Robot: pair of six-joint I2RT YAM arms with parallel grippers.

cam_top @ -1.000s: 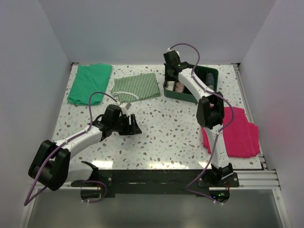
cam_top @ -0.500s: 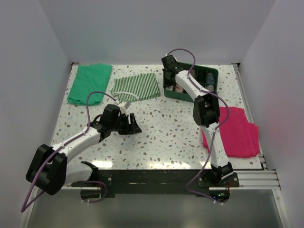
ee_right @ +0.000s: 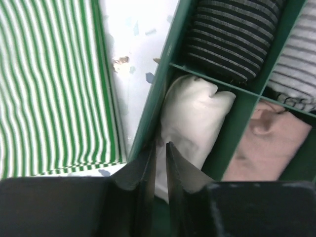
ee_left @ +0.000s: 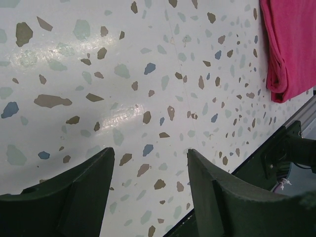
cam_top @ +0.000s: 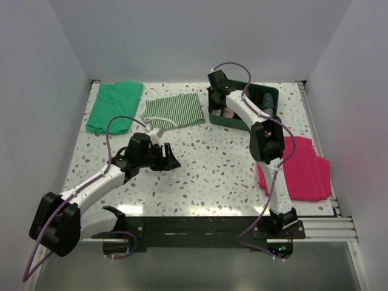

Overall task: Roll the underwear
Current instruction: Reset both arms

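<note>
Parting to a narrow slit, right hand (ee_right: 159,150) hovers over bin (ee_right: 167,66); left hand (ee_left: 149,160) stays wide, empty

The striped cloth (cam_top: 174,112) is green and white, another cloth (cam_top: 301,170) magenta, the table (cam_top: 212,173) speckled.

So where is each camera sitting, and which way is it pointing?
Top external: above and behind the bases, looking down on the table; both arms show.
Left wrist: low, facing bare table; left gripper open at bottom.
Right wrist: over the green bin, looking down; right gripper at bottom.
Shared: magenta cloth in top external and left wrist.
</note>
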